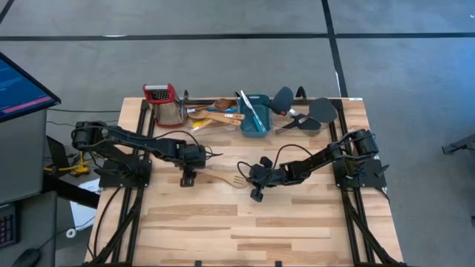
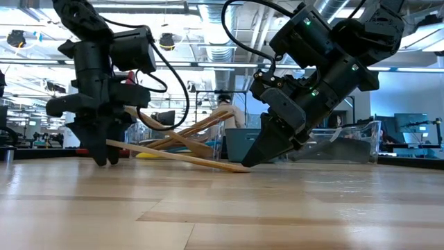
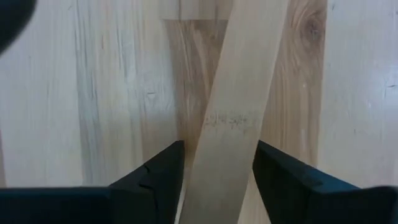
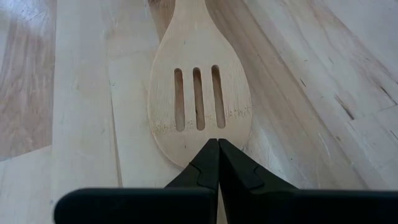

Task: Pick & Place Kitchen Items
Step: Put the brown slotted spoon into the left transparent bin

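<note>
Mid-table, a pale slotted spatula lies between the two arms. The left gripper straddles its handle with fingers apart on either side; whether they press the wood cannot be told. The right gripper, pinched shut and empty, touches its tip to the slotted blade's edge. At the far edge, other utensils crowd a teal tub, partly hidden in the low view behind the arms.

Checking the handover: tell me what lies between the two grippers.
The pale slotted spatula spans the gap, seen in the high view: its handle sits between the open left gripper fingers, its head under the shut right gripper tip.
</note>
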Controlling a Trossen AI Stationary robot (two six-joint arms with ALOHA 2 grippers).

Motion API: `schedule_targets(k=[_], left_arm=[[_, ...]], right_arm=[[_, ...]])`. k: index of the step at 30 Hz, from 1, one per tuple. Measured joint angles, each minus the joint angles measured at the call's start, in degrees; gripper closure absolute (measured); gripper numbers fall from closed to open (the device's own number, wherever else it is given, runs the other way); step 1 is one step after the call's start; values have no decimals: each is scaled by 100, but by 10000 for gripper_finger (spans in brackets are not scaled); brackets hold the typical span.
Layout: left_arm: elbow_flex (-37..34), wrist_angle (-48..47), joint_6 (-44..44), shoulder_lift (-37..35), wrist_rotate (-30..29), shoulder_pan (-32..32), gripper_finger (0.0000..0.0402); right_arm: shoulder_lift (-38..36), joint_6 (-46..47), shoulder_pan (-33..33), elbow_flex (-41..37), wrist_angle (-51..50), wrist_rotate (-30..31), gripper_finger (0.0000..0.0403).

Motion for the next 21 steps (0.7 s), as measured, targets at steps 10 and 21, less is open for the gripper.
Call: schedule_targets(k=[10,21], left_arm=[[-7,72,136,1,13,-2,317],[-9,72,76,2,63,-9,334]], right_arm=[[0,-2,-2,0,-3,11,403],[-2,-2,-11,0,-9,41,403]])
